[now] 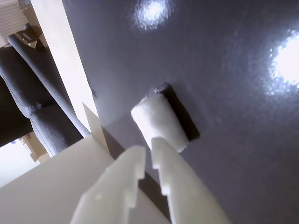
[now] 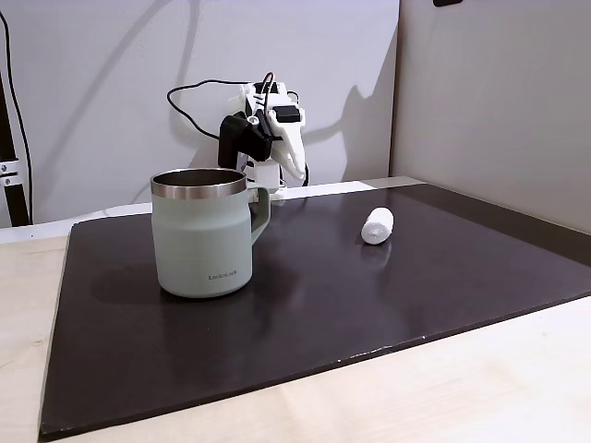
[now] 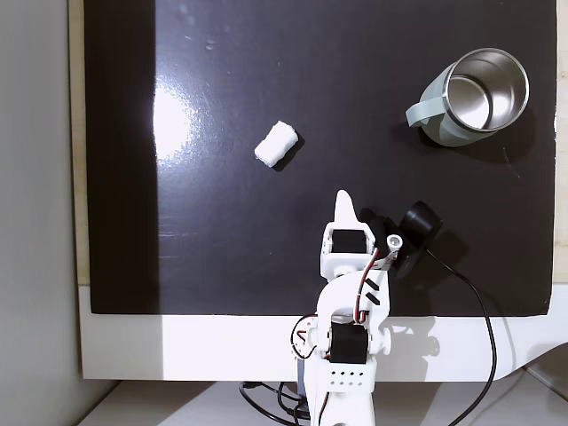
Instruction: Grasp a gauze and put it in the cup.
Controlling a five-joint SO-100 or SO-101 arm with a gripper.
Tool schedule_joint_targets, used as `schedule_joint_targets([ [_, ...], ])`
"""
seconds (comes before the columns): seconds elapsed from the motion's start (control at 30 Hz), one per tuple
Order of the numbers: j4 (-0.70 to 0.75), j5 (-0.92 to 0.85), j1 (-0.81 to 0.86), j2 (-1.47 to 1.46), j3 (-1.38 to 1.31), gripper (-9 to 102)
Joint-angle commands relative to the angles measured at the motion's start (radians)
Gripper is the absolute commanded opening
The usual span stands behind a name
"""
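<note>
The gripper (image 1: 147, 144) shows its two white toothed fingers (image 1: 119, 182) in the wrist view with only a narrow slit between them and nothing in that slit, so it is closed and empty. In the fixed view from above, the gripper (image 3: 343, 201) points out over the dark mat (image 3: 222, 248), with the arm (image 3: 348, 337) standing at the mat's near edge. The gauze (image 1: 159, 122) lies on the mat just beyond the fingertips in the wrist view, apart from them, on its side, casting a dark shadow behind it. From above, the gauze (image 3: 275, 144) lies up and to the left of the gripper tip, with bare mat between the two. The cup (image 3: 470, 98) stands upright on the mat well to the right of the gauze, its handle turned toward the gauze. In the side fixed view the cup (image 2: 203, 235) is left of the gauze (image 2: 377, 226), with the gripper (image 2: 295, 171) behind and between them.
</note>
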Motion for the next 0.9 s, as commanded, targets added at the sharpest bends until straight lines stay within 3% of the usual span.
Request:
schedule_joint_targets([
  [0.0, 0.003, 0.005, -0.005, 0.012, -0.006, 0],
  [0.33, 0.003, 0.015, -0.006, 0.012, -0.008, 0],
  [0.6, 0.175, -0.129, -0.057, -0.011, -0.199, 3],
  [0.87, 0.218, -0.15, -0.117, -0.471, -0.549, 8],
])
